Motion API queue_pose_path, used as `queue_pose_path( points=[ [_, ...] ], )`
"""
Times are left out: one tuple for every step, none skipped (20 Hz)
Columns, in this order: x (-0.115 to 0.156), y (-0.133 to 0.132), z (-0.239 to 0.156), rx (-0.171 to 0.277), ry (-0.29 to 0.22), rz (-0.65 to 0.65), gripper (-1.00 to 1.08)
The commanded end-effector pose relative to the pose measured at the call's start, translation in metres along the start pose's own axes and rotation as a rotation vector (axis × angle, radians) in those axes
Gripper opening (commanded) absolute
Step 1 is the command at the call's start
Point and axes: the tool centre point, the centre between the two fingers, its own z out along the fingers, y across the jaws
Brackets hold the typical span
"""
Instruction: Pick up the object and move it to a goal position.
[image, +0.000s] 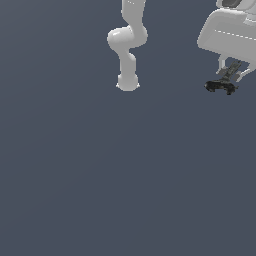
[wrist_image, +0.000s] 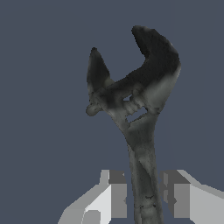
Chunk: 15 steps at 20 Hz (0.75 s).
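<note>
The object (wrist_image: 140, 100) is a black slender tool with a forked, claw-like head. In the wrist view its shaft runs down between my two grey fingers (wrist_image: 118, 194), and the head sticks out past them. My gripper (wrist_image: 144, 197) is open around the shaft. In the exterior view the gripper (image: 233, 69) hangs at the upper right under the white wrist. The object (image: 220, 86) shows as a small dark shape just below the fingertips.
The white arm's base and lower links (image: 127, 75) stand at the top middle of the exterior view. A plain dark grey-blue floor (image: 125, 175) fills the rest of both views.
</note>
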Motion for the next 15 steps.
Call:
queue_pose_path(
  points=[
    [-0.003, -0.005, -0.008, 0.0, 0.0, 0.0, -1.0],
    [-0.005, -0.007, -0.011, 0.0, 0.0, 0.0, -1.0],
    [-0.006, -0.008, -0.013, 0.0, 0.0, 0.0, -1.0],
    [-0.007, -0.009, -0.015, 0.0, 0.0, 0.0, -1.0],
    [-0.007, -0.011, -0.017, 0.0, 0.0, 0.0, -1.0],
    [-0.008, -0.012, -0.019, 0.0, 0.0, 0.0, -1.0],
    [-0.009, -0.012, -0.02, 0.0, 0.0, 0.0, -1.0],
    [-0.009, -0.013, -0.021, 0.0, 0.0, 0.0, -1.0],
    [-0.009, -0.014, -0.022, 0.0, 0.0, 0.0, -1.0],
    [-0.01, -0.015, -0.023, 0.0, 0.0, 0.0, -1.0],
    [-0.01, -0.015, -0.024, 0.0, 0.0, 0.0, -1.0],
    [-0.01, -0.015, -0.024, 0.0, 0.0, 0.0, -1.0],
    [-0.01, -0.016, -0.024, 0.0, 0.0, 0.0, -1.0],
    [-0.01, -0.016, -0.024, 0.0, 0.0, 0.0, -1.0],
    [-0.01, -0.016, -0.024, 0.0, 0.0, 0.0, -1.0]
  ],
)
